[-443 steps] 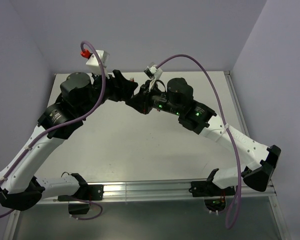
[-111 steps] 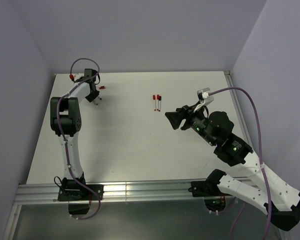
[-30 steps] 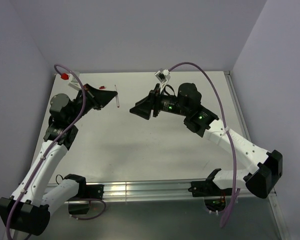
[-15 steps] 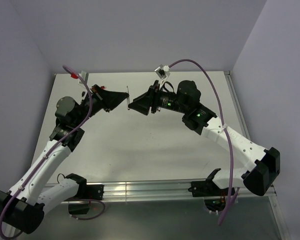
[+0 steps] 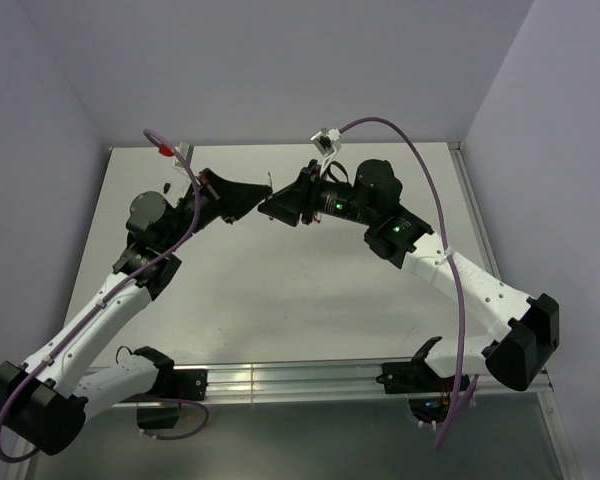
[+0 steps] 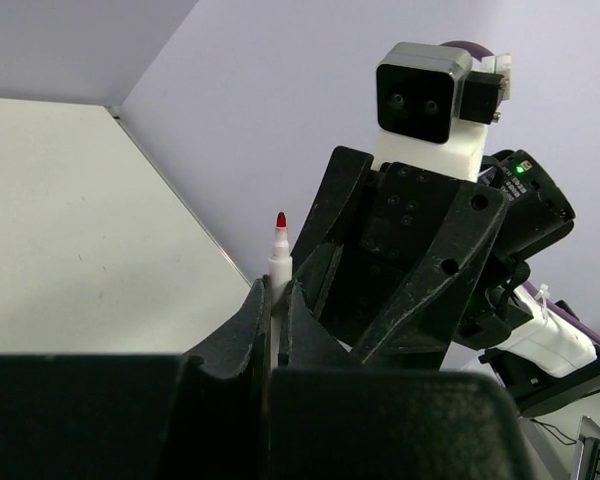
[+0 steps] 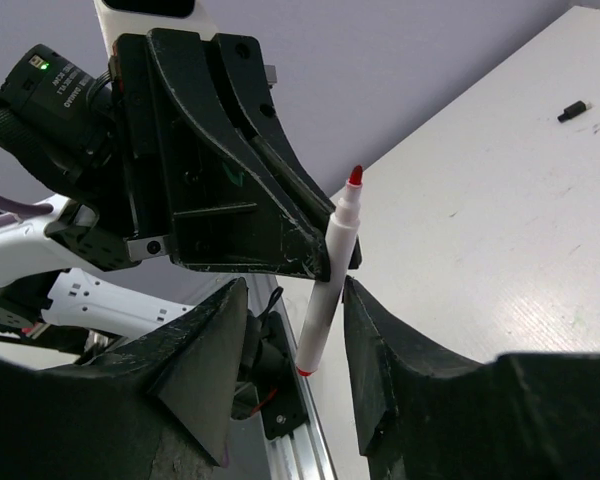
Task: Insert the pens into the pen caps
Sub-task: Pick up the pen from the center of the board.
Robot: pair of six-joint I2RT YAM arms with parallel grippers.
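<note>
Pen [image 7: 330, 265] hangs mid-air over the bench [image 7: 500, 230], near upright, red tip up. It's clamped approx mid-barrel by the left pincer [image 6: 277, 290], which is closed tight on it, w/ the tip poking out past its fingertips. The right pincer [image 7: 292, 290] is open: its jaws flank the pen's lower half w/ a gap each side, no contact. Looks like a handover or regrip. To do it well, centre the barrel between the jaws, close square on the lower half clear of the left's fingertips, and leave the tip end free for capping. Left should let go only once the right has a firm hold. A black cap [image 7: 573, 110] lies on the bench, well apart.
</note>
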